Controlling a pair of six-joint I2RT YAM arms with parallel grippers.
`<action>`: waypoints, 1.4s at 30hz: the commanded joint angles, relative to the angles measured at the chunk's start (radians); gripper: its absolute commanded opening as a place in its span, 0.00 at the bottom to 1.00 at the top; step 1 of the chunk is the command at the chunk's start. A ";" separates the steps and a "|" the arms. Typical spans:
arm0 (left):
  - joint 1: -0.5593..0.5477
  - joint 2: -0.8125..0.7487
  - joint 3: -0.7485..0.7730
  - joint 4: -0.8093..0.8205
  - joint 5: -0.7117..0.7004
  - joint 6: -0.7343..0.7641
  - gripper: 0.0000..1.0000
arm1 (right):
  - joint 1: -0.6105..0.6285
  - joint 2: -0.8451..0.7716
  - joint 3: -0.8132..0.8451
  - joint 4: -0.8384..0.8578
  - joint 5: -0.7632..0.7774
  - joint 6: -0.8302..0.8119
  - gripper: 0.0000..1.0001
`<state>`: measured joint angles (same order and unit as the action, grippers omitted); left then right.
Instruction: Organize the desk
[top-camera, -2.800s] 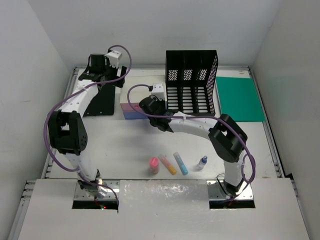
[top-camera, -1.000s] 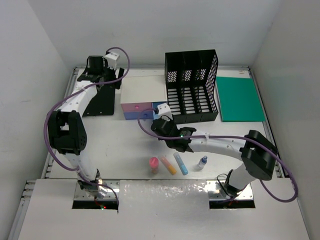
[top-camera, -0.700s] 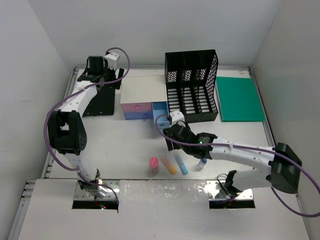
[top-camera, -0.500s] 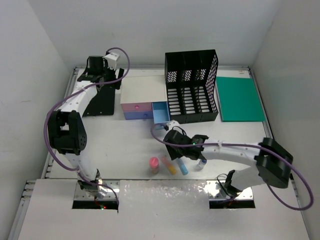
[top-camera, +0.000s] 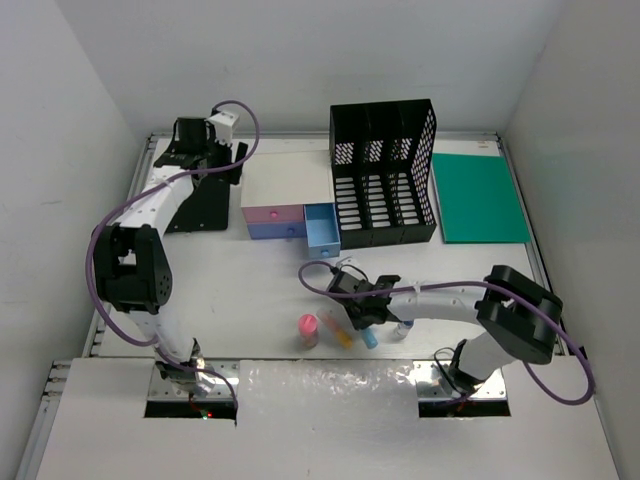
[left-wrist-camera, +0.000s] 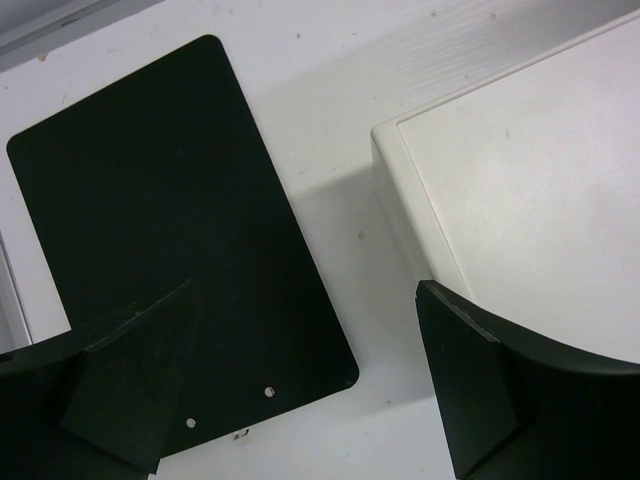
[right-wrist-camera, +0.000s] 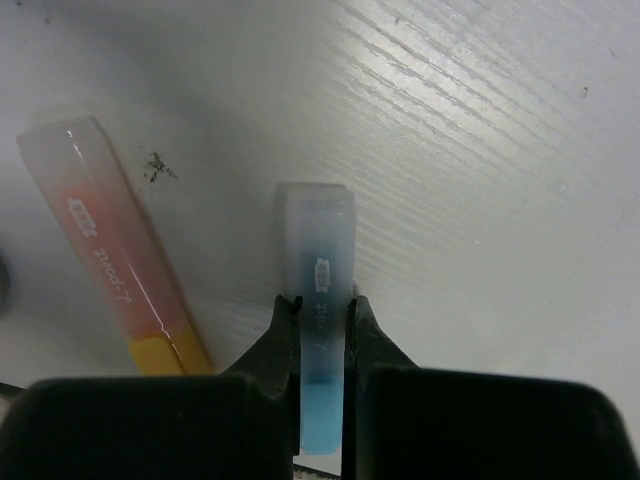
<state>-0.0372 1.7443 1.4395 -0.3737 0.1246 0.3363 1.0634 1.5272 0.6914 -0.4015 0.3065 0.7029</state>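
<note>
Gripping: R end effector is clamping a blue tube, jaws on both long sides, low at the surface.
Neighbours: orange tube is lying just beside it, not touching; pink tube & small bottle are sitting near, front-centre.
L end effector: hanging released, jaws wide, over black pad & white drawer box, far-left.
Drawer: blue drawer is standing pulled out.
Surface: spreading under both arms, white walls around.
</note>
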 joint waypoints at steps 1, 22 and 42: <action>0.010 -0.060 -0.001 0.018 0.000 0.010 0.88 | 0.003 0.008 0.025 -0.038 0.052 -0.003 0.00; 0.008 -0.049 0.002 0.009 0.004 -0.008 0.87 | -0.003 -0.038 0.462 0.613 0.362 -0.674 0.00; 0.008 -0.051 -0.022 0.027 -0.005 -0.006 0.87 | -0.141 0.154 0.508 0.337 0.267 -0.415 0.09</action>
<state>-0.0372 1.7370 1.4208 -0.3855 0.1204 0.3351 0.9272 1.6817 1.1625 -0.0059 0.5964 0.2340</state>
